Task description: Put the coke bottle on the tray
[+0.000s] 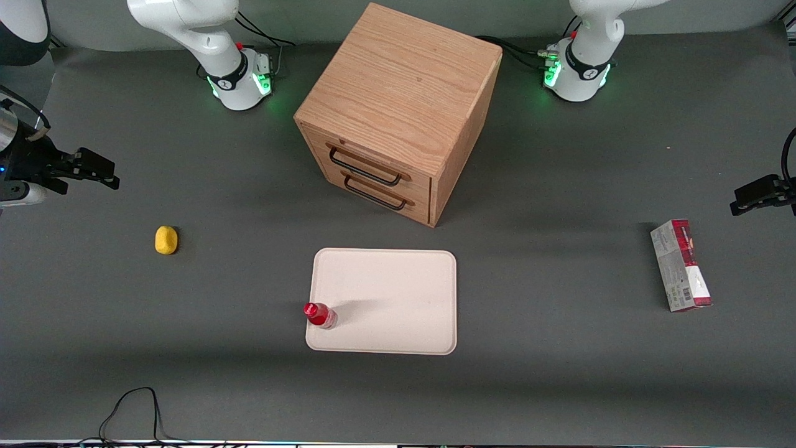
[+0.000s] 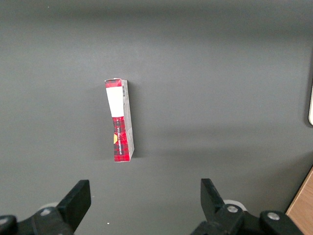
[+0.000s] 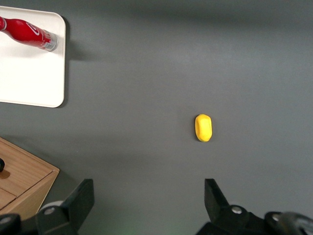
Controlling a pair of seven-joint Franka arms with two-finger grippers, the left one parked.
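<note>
The coke bottle (image 1: 320,315) stands on the tray (image 1: 398,292) near its edge, so the spread, empty gripper (image 1: 93,171), high toward the working arm's end, had best stay clear.

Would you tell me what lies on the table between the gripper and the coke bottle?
Only the yellow lump, seen in the front view; the open gripper hangs at the working arm's end, and the coke bottle stands on the tray.

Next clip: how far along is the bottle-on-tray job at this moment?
Looks done: the small red-capped coke bottle stands upright on the cream-white rectangular tray, near its edge. Nothing is in hand: the right gripper is open, empty, at the working arm's end of the table. Nothing visible remains.
</note>
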